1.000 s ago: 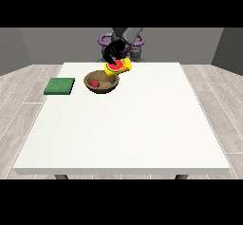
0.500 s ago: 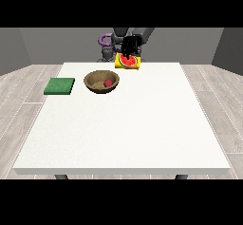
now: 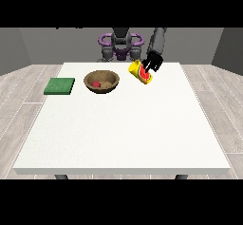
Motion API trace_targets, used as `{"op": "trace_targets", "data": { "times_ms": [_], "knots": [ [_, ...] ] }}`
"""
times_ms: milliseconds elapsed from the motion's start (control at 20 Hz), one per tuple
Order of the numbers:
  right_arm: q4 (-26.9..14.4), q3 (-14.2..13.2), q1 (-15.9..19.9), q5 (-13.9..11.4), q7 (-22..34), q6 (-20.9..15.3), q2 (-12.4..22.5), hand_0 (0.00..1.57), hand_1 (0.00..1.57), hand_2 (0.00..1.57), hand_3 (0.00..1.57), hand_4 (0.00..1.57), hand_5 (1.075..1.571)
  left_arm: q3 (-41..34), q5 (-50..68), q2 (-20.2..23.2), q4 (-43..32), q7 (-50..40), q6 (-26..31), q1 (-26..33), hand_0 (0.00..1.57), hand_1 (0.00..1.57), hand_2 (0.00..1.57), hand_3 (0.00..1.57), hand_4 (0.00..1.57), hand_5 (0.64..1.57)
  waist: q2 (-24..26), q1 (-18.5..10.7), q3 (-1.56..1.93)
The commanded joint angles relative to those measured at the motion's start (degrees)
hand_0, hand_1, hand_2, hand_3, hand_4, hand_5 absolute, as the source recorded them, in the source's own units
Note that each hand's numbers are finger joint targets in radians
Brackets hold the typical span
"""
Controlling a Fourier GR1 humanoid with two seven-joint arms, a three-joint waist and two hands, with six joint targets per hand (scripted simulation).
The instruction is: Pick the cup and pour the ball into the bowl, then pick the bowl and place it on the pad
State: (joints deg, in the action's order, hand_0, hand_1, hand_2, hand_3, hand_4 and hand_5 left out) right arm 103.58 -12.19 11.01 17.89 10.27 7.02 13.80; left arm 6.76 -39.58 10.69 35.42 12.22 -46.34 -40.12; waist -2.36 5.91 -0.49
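Now, line by line:
Hand at the view's right (image 3: pixel 153 61): black, curled round the yellow cup, at the far side of the table, right of the bowl.
Cup (image 3: pixel 141 72): yellow with a red watermelon slice printed on its side, tilted so the printed side faces near and right; whether its lower edge touches the table cannot be told.
Ball (image 3: pixel 96 83): red, lying inside the bowl, left of its middle.
Bowl (image 3: pixel 101 81): brown, wooden-looking, upright on the table, left of the cup and apart from it.
Pad (image 3: pixel 60 86): green, square, flat on the table near its left edge, just left of the bowl and not touching it.
Other hand: only its black tips visible at the view's top edge, left of the middle.
In the way: nothing lies between bowl and pad; only bare tabletop separates them.
Robot body (image 3: pixel 121 46): grey torso with purple rings at the shoulders, behind the far table edge.
Table (image 3: pixel 123 134): large, white, dark legs showing under the near edge.
Room: pale wood-plank floor (image 3: pixel 19 91) on both sides, grey walls behind.
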Motion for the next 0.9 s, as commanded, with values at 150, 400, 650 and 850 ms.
{"op": "trace_targets", "data": {
  "times_ms": [150,400,650,850],
  "knots": [
    [2.39,0.68,-0.48,-0.45,0.15,-1.61,-1.52,0.0,0.0,0.0,0.0,0.45,1.565,-11.56,26.15,-9.2,12.02,11.74,13.13,2.22,1.37,1.37,1.57,1.57,1.24,1.547,-1.62,-2.69,-0.97],
    [3.38,1.02,-1.61,-1.96,0.17,-4.39,-3.5,0.0,0.0,0.0,0.0,0.52,1.564,-19.27,42.84,-8.48,17.41,20.34,31.94,4.22,0.65,0.65,0.21,0.0,0.34,1.566,-4.65,-7.98,-0.38],
    [10.37,5.61,2.47,-7.08,2.93,-10.19,-6.0,0.0,0.0,0.0,0.0,0.5,1.566,-25.82,52.08,-0.64,14.09,25.48,48.16,1.73,0.0,0.0,0.0,0.0,0.0,1.559,-12.15,-7.61,0.21],
    [10.87,7.93,2.55,-11.36,1.16,-11.55,-6.93,0.0,0.0,0.0,0.0,0.49,1.568,-29.15,55.4,8.95,10.23,24.36,58.17,-0.31,0.0,0.0,0.0,0.0,0.0,1.547,-16.8,-7.53,0.38]
  ]
}}
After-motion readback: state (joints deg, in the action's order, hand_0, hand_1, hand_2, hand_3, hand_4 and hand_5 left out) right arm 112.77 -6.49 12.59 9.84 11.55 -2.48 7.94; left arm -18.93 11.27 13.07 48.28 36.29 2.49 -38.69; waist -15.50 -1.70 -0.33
